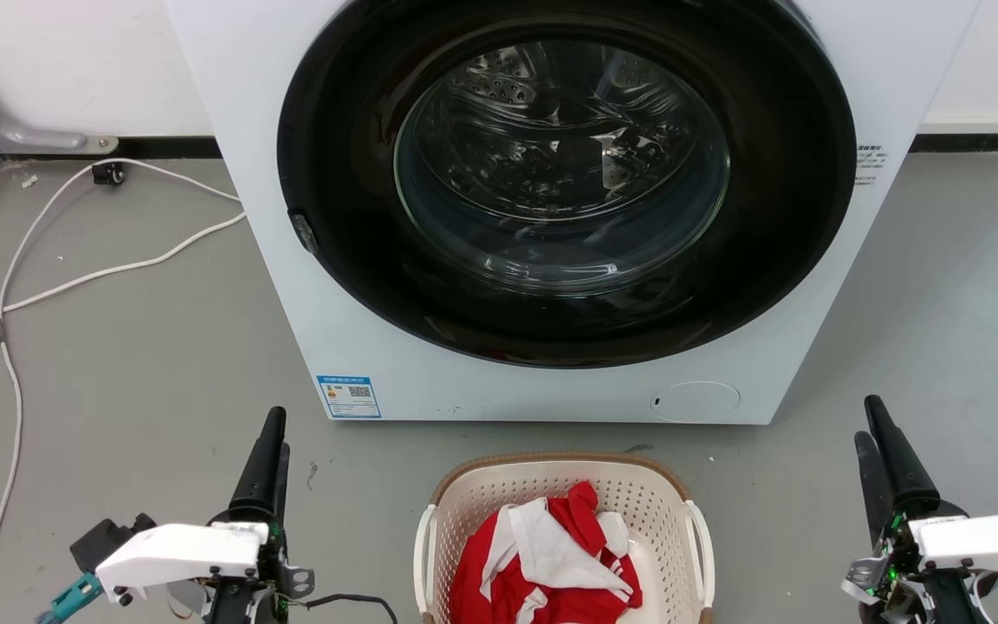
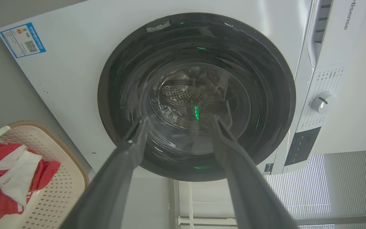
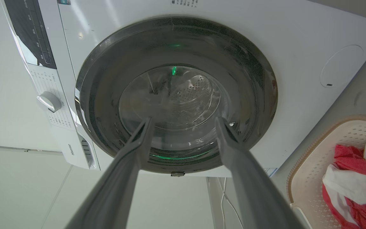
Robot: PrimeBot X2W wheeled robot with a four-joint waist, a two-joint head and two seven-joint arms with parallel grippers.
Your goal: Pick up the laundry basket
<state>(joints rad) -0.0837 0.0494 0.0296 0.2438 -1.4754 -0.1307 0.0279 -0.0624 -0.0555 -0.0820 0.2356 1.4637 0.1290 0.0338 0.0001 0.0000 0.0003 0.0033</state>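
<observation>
Cream plastic item: laundry basket (image 1: 475, 498), perforated walls, brown woven-look rim, white side handles; stands on the grey floor (image 1: 161, 364), near centre, just in front of the washing machine (image 1: 430, 381).
Contents: red and white clothes (image 1: 551, 555).
Appliance: white body, round dark door (image 1: 343, 173) with glass centre.
Brand: "Hisense" lettering (image 2: 348, 14) on the control panel.
Labels: blue sticker (image 1: 348, 396) with QR code, lower left of the front; its small print is unreadable.
Left end effector (image 1: 279, 432): fingers apart, empty, left of the basket.
Right end effector (image 1: 868, 419): fingers apart, empty, well right of the basket.
Loose: white cable (image 1: 74, 277), far left.
</observation>
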